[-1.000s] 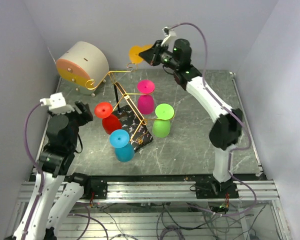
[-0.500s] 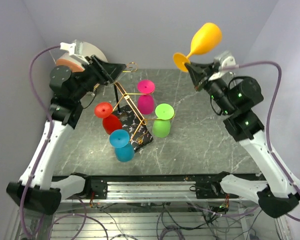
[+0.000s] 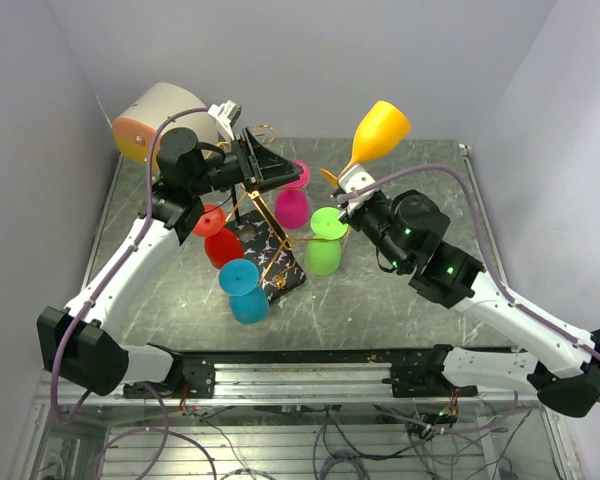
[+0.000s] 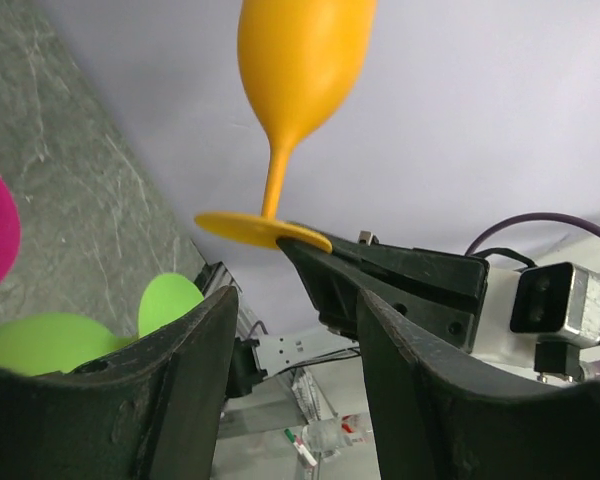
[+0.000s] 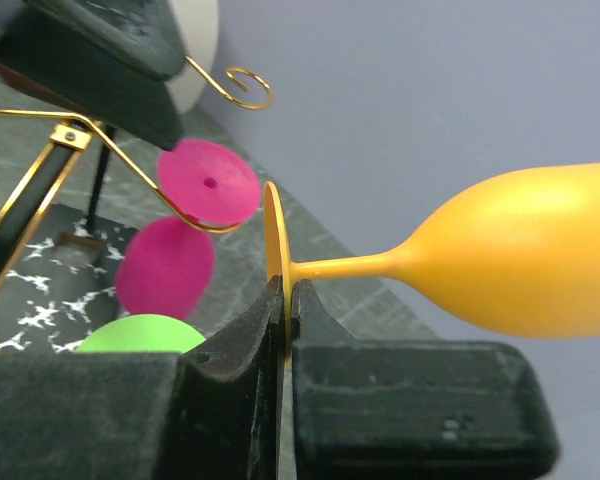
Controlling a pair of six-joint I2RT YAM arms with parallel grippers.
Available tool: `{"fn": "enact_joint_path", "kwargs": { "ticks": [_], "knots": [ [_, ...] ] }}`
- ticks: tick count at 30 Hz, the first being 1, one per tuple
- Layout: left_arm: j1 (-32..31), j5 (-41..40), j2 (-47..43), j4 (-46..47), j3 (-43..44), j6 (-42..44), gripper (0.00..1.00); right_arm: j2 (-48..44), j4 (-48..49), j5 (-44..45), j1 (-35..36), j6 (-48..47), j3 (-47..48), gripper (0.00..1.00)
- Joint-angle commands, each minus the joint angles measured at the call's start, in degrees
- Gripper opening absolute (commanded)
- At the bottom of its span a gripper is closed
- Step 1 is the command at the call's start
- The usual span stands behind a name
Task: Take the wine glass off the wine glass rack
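Note:
The wine glass rack is gold wire on a black post and a black veined base. Pink, green, red and blue glasses hang on it. My right gripper is shut on the foot disc of an orange wine glass, held off the rack and tilted up and to the right. The right wrist view shows the jaws pinching the disc edge of this glass. My left gripper is open and empty above the rack top, facing the orange glass.
A round beige drum with an orange face stands at the back left. Walls close in on the table's left, back and right. A gold scroll end and the pink glass foot lie just left of the orange disc.
My right gripper has moved right and toward the front with the orange glass in it. My left gripper has swung right, over the rack top.

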Motion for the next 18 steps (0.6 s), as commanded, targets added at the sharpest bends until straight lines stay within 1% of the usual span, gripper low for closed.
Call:
{"fn": "enact_joint_path", "kwargs": {
  "ticks": [1, 6, 10, 15, 18],
  "knots": [
    [-0.1, 2.7, -4.0, -2.7, -2.7, -3.3, 0.62, 0.6, 7.4, 9.5, 3.4, -8.3, -0.8, 0.0],
    [-0.1, 1.7, -4.6, -9.6, -2.3, -0.8, 0.63, 2.5, 14.1, 11.5, 7.8, -15.9, -3.6, 0.0],
    [-0.1, 1.2, -4.8, -10.1, -2.8, -1.7, 0.63, 3.6, 17.8, 11.5, 9.9, -19.7, -5.0, 0.0],
    [-0.1, 0.3, -4.7, -11.1, -3.1, -2.3, 0.63, 3.9, 25.0, 12.6, 13.0, -24.8, -7.6, 0.0],
    [-0.2, 0.3, -4.9, -10.0, -4.1, -3.7, 0.63, 4.9, 28.3, 14.2, 15.1, -28.6, -8.8, 0.0]
  ]
}}
